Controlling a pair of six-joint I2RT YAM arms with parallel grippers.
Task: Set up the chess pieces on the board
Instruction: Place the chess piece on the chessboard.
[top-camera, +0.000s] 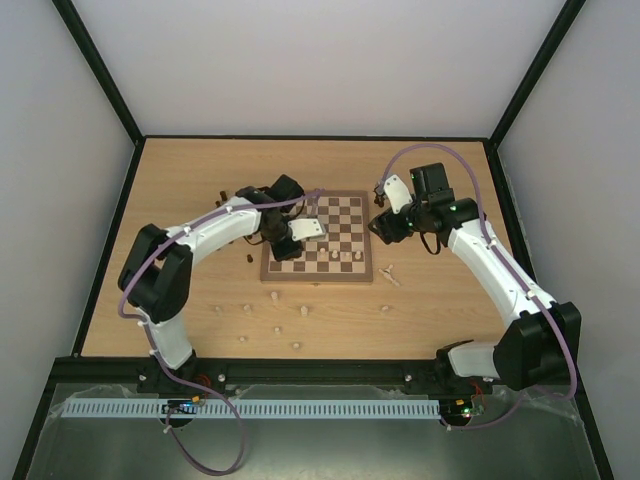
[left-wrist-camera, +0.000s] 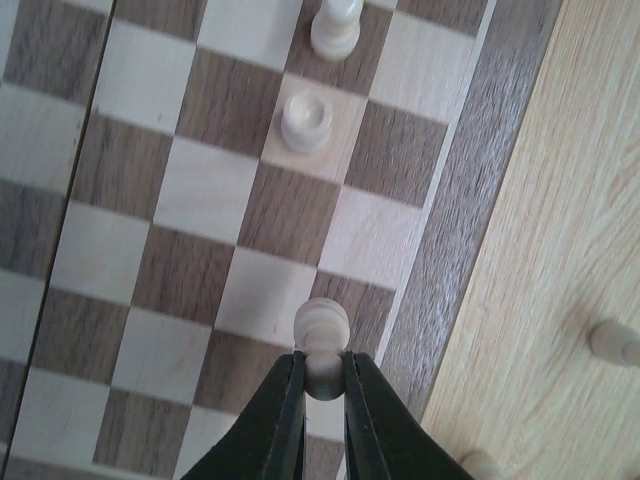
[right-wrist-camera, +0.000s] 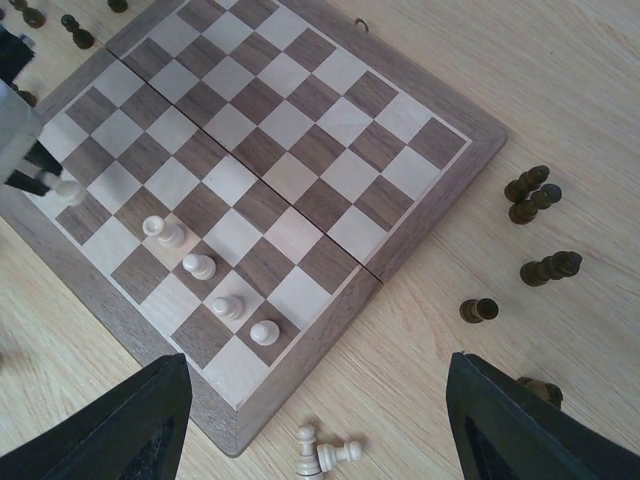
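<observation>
**Q:** How far along is the setup?

**A:** Barely started. Nearest me, loose pale pieces (top-camera: 276, 298) lie on the table (top-camera: 180, 190). On the board (right-wrist-camera: 435, 212), four standing pale pieces (right-wrist-camera: 228, 306) form a row near the rim. My left gripper (left-wrist-camera: 322, 368) is clamped on a pale pawn (left-wrist-camera: 322, 330) over a square by that rim. My right gripper (right-wrist-camera: 318, 365) hangs empty, jaws apart. Dark pieces (right-wrist-camera: 530, 195) lie off the board.

**Q:** What does each view add?

**A:** The left wrist shows the clamp, the right wrist the row, and the top view the loose ones.

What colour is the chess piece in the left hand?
The piece is pale cream; clearest in left wrist view.
</observation>
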